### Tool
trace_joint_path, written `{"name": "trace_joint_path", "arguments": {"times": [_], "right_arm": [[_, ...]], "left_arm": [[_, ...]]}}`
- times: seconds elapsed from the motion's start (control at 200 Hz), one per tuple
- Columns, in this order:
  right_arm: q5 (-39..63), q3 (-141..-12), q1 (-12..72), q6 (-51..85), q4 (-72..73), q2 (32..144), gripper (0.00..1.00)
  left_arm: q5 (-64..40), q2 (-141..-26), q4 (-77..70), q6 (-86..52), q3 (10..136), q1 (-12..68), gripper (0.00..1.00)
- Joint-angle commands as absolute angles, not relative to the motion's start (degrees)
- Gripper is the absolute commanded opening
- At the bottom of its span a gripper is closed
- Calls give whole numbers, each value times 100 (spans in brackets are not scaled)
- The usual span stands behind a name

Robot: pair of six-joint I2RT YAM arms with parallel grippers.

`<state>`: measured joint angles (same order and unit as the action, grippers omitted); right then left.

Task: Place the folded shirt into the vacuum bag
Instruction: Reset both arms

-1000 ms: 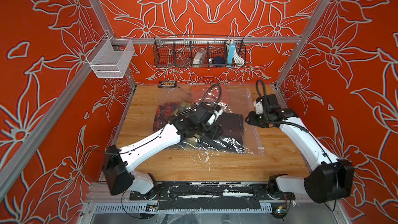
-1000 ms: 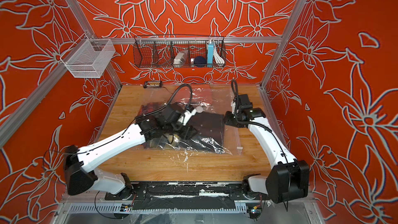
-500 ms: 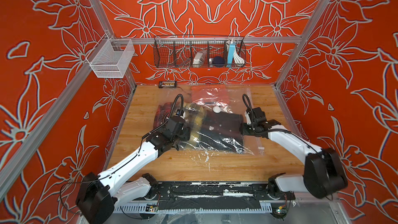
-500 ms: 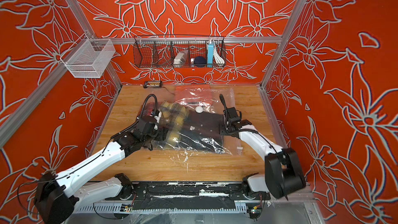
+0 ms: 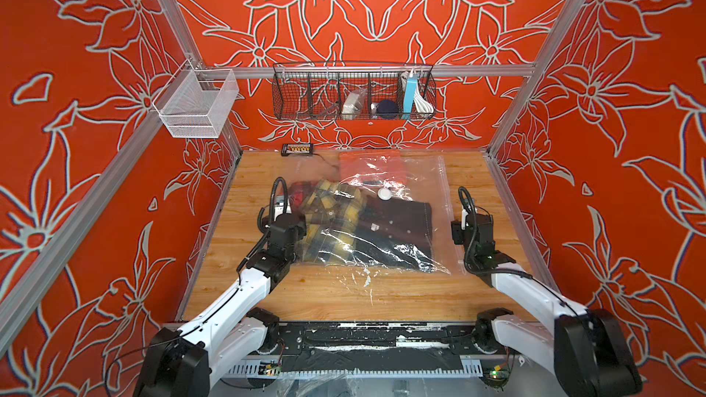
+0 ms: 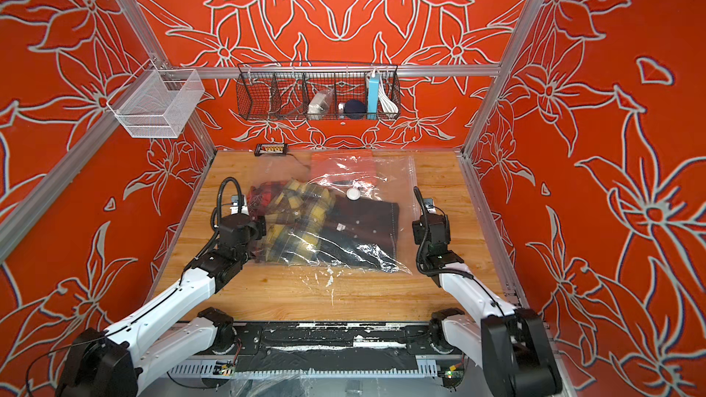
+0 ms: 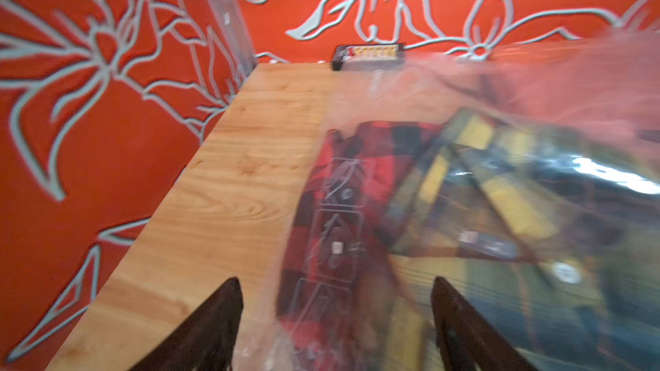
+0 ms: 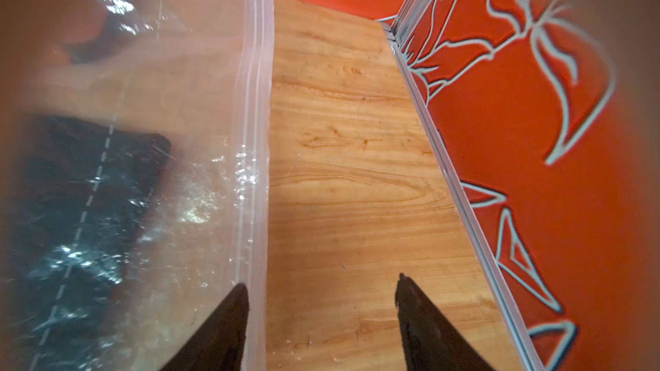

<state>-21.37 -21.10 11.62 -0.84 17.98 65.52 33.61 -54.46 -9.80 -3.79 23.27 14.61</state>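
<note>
Orange walls with white flower outlines close in my wooden worktop [image 5: 344,292]. My left hand [image 7: 335,281] is open, black fingers spread either side of the large clear crinkly vacuum bag [image 5: 405,173]; its printed diagrams are too blurred to read. My right hand [image 8: 322,281] is open too, one finger over the zip-seal edge [image 8: 255,101]. The bag lies flat between my hands, with a yellow plaid folded shirt [image 5: 332,215] under its film. Beyond, a black wire basket [image 5: 353,91] hangs on the back wall.
</note>
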Motion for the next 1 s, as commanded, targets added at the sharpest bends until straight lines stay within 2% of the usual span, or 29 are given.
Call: {"name": "trace_joint_path", "arguments": {"times": [0.0,0.05,0.065,0.075,0.095,0.29,0.495,0.58,0.63,0.706,0.776,0.996], "right_arm": [[-1881,-2042,980,-268,3278,6829,73],[-1640,-2061,910,-316,3308,6896,83],[-1571,-2051,893,-332,3336,6920,88],[-1524,-2044,878,-329,3361,6935,95],[-1448,-2019,846,-331,3415,6968,98],[-1316,-1669,670,-221,4272,7283,98],[-914,-1413,659,-404,5134,7796,98],[-892,-1327,659,-415,5679,8143,98],[-973,-1439,651,-372,5328,8092,98],[-1038,-1585,522,-165,5124,8103,98],[-1489,-1825,437,140,4575,8094,98],[-1516,-1764,377,191,4673,8055,98]], "left_arm": [[3216,-5559,-2187,-149,1956,1129,83],[2794,-5891,-2573,-150,1855,949,83],[2659,-5976,-2714,-142,1820,896,83],[2567,-6042,-2788,-141,1804,861,83],[2404,-6157,-2886,-155,1795,791,83],[1369,-7171,-4107,260,1645,537,83],[869,-7608,-4780,277,1430,383,83],[567,-7930,-4961,269,1460,259,90],[501,-8136,-5070,193,1530,158,98],[432,-8046,-4408,-133,1792,-131,98],[326,-8073,-4483,-228,1776,-252,98],[312,-8034,-4532,-229,1715,-251,98]]}}
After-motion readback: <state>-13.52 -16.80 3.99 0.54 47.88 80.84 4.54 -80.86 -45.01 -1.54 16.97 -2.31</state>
